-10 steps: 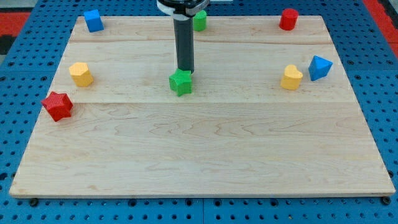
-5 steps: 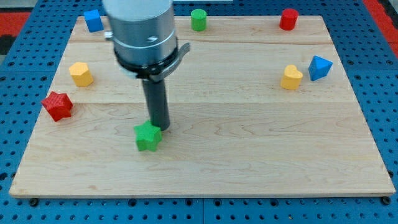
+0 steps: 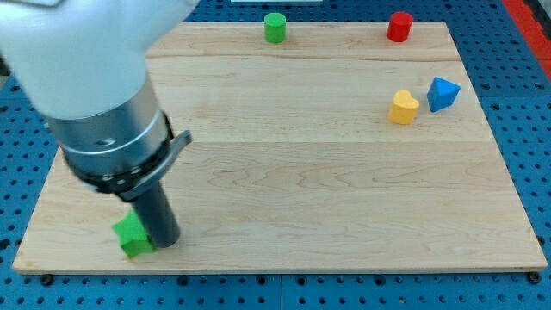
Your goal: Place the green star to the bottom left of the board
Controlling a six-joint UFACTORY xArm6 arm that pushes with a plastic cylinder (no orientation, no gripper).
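The green star lies near the bottom-left corner of the wooden board, close to the board's lower edge. My tip rests on the board just to the view's right of the star, touching or nearly touching it (the rod partly covers the star's right side, so contact cannot be confirmed). The arm's grey body fills the view's upper left and hides that part of the board.

Other blocks, all well apart from the star:
- green cylinder, at the top edge, centre;
- red cylinder, at the top edge, toward the right;
- yellow heart-like block, right of centre;
- blue triangular block, just beside the yellow one, to its right.

The arm carries no fingers, only the rod. The board sits on a blue perforated tabletop.
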